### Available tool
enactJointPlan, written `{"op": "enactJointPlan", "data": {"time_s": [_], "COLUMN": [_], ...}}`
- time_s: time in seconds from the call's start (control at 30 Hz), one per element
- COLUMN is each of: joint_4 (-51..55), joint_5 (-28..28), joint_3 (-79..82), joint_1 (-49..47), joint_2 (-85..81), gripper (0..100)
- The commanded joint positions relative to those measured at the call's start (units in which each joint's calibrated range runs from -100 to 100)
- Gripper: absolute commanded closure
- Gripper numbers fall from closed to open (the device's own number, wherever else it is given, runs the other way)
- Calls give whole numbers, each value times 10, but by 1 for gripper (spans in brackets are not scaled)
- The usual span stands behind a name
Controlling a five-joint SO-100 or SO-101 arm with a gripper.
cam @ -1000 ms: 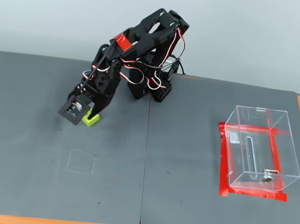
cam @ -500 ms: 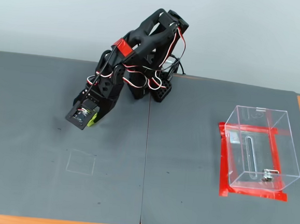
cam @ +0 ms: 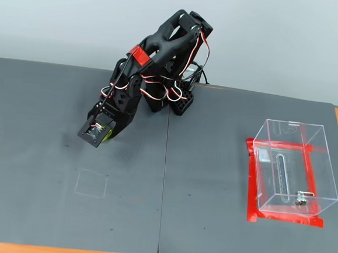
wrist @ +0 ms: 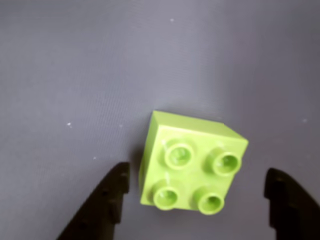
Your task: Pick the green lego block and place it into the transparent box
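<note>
Black two-finger gripper (wrist: 195, 200) spread wide, straddling small lime-green four-stud plastic brick (wrist: 192, 162); brick sits nearer left finger, skewed, flat on grey mat (wrist: 75, 60).

Close downward wrist view; elevated front view.

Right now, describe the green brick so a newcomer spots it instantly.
On the dark grey mat, look left of the black robot arm's base, under its lowered wrist. There sits the small lime-green square plastic brick with four round studs, the only bright green thing, between the open fingers.
</note>
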Motion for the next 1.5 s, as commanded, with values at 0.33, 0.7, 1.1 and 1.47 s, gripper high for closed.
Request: {"op": "enactJointPlan", "data": {"time_s": [0.33,0.7,1.1,1.47], "joint_4": [-18,-19,-20,-15], "joint_5": [5,5,4,2], "joint_3": [-1,-1,0,-12], "joint_1": [7,16,17,16], "joint_2": [-11,-11,-11,-12], "gripper": [70,74,85,86]}}
